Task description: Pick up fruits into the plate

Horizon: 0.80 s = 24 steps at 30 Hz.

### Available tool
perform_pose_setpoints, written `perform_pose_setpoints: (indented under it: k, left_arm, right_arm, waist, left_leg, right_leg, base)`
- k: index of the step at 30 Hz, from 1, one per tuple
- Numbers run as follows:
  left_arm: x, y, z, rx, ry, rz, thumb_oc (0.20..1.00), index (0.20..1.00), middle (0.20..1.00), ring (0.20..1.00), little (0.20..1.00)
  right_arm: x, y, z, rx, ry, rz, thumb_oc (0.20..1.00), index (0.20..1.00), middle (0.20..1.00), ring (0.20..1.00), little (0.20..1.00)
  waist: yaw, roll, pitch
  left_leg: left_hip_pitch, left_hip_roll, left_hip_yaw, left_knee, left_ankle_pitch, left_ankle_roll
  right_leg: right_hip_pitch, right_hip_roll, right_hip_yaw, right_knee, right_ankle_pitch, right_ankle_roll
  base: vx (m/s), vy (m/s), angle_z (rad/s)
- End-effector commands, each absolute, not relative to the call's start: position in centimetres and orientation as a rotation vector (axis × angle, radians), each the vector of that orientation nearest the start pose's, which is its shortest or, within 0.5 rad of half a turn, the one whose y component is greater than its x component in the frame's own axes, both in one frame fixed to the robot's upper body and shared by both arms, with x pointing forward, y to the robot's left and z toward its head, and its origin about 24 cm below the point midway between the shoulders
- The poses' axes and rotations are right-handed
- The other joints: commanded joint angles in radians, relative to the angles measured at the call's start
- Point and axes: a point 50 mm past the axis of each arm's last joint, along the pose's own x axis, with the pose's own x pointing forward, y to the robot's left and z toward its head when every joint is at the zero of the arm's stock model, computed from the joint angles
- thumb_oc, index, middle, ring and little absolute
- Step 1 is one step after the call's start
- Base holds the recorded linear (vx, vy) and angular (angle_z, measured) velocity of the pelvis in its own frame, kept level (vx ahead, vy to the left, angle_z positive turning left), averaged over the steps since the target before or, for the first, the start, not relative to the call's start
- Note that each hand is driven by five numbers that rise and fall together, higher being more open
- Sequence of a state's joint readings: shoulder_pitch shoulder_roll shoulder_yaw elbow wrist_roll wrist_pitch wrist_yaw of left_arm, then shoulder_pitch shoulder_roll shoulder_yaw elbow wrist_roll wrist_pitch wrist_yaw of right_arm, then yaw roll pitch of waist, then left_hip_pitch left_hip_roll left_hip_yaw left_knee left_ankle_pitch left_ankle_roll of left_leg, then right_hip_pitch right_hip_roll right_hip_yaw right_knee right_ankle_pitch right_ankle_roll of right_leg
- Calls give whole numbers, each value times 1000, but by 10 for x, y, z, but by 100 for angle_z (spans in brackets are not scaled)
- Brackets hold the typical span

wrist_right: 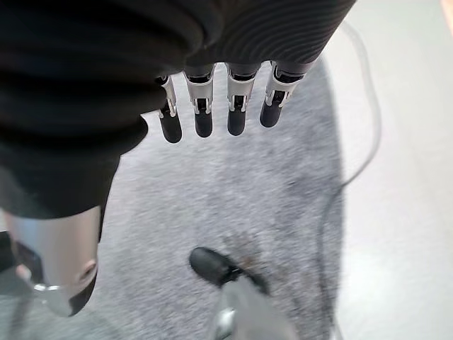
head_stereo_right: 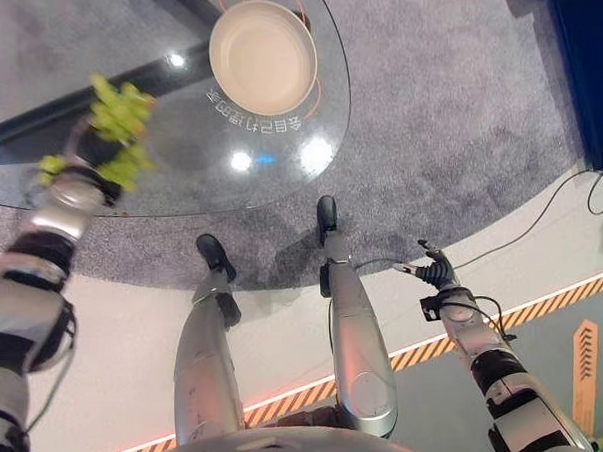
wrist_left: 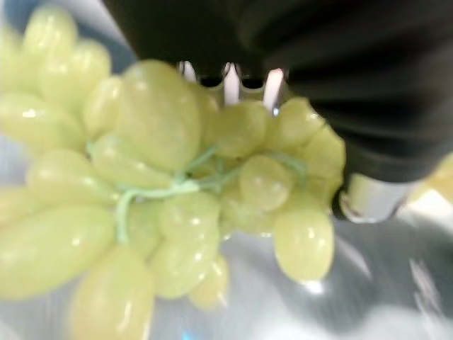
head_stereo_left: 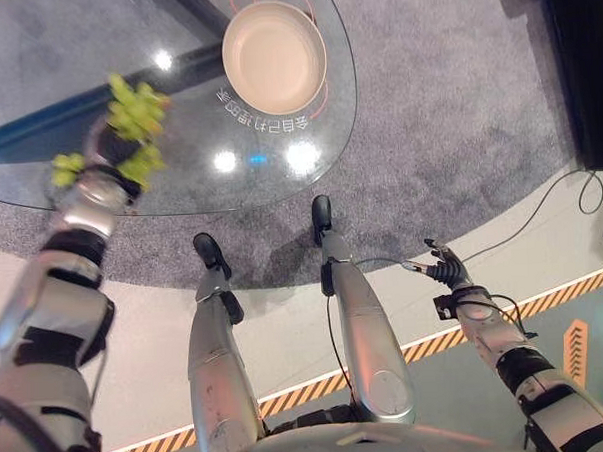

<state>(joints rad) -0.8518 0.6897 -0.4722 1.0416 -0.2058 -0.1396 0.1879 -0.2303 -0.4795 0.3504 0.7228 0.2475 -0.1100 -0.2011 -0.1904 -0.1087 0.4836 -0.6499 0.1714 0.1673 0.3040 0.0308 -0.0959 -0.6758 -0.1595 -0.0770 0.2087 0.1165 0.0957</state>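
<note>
Grey carpet runs under a glass desk [head_stereo_left: 34, 57], and a cream plate [head_stereo_left: 274, 55] sits empty near its right edge. My left hand [head_stereo_left: 106, 152] is over the desk's near left part with a bunch of green grapes [head_stereo_left: 136, 113] in it. In the left wrist view the fingers [wrist_left: 231, 79] are curled in behind the bunch, closed round its upper part, while most of the grapes [wrist_left: 170, 198] hang free below and to the side, above the glass. My right hand [head_stereo_right: 436, 270] hangs idle off the desk, over the floor, its fingers straight and holding nothing.

My worry is the hold itself: I judge it catches only part of the cluster, so a quick swing toward the plate could shake loose grapes off, or let the whole bunch slide out and roll on the slick glass toward the edge. The plate is well apart from the hand, so the carry is long.

As I read the eye views, the bunch's long axis runs from the near left edge up toward the desk's middle, one end past the fingertips, the other trailing by the wrist.
</note>
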Motion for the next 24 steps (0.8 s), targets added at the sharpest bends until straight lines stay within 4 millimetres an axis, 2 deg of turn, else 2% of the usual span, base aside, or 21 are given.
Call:
perform_pose_setpoints:
  k: [1,5,8,12,13,14,16,21,24]
  left_arm:
    - [371,285,131,523,-22,238,200,200,200,200,200]
    - [365,277,116,372,-11,196,200,200,200,200,200]
    - [356,260,94,256,5,123,200,200,200,200,200]
    - [346,248,74,205,18,80,200,200,200,200,200]
    - [339,241,64,193,29,56,200,200,200,200,200]
    - [338,240,63,194,24,52,200,200,200,200,200]
    - [328,236,57,171,13,18,200,200,200,200,200]
    - [317,234,60,119,-34,-37,200,200,200,200,200]
    - [306,225,62,80,-67,-103,200,200,200,200,200]
  right_arm:
    - [243,-245,-45,-368,444,-115,1000,1000,1000,1000,1000]
    - [245,-235,-41,-349,413,-61,1000,1000,1000,1000,1000]
    - [249,-222,-34,-303,359,-24,1000,1000,1000,1000,1000]
    - [247,-217,-32,-327,333,23,1000,1000,1000,1000,1000]
    - [245,-214,-30,-344,327,57,1000,1000,1000,1000,1000]
    - [245,-214,-29,-347,315,66,1000,1000,1000,1000,1000]
    - [246,-208,-22,-356,293,157,1000,1000,1000,1000,1000]
    - [249,-204,-8,-329,256,267,1000,1000,1000,1000,1000]
    - [254,-201,5,-332,225,330,1000,1000,1000,1000,1000]
  waist:
    - [34,-15,36]
    - [55,-1,36]
    - [77,8,33]
    - [81,25,-22]
    - [85,38,-60]
    - [85,39,-63]
    - [93,56,-126]
    - [110,63,-191]
    - [130,70,-237]
  left_leg:
    - [78,-112,24,-34,-89,31]
    - [177,-112,16,-57,-88,30]
    - [320,-111,6,-104,-85,27]
    - [391,-110,6,-149,-77,23]
    - [437,-110,12,-173,-74,20]
    - [444,-110,12,-176,-74,19]
    - [541,-105,17,-209,-80,20]
    - [607,-86,21,-238,-71,14]
    - [648,-77,23,-265,-62,7]
  right_leg:
    - [85,65,-56,15,-92,19]
    - [180,61,-65,22,-122,17]
    - [317,51,-61,8,-140,20]
    - [384,36,-65,-29,-137,24]
    - [435,24,-76,-55,-137,26]
    - [441,23,-78,-58,-138,26]
    - [542,7,-93,-91,-144,32]
    - [618,-9,-119,-125,-135,36]
    - [668,-17,-143,-156,-126,39]
  base:
    - [-12,-35,7]
    - [10,-27,10]
    - [40,-24,8]
    - [89,47,9]
    - [79,71,-2]
    - [127,132,-7]
    - [116,106,-8]
    - [83,0,1]
    - [101,-10,5]
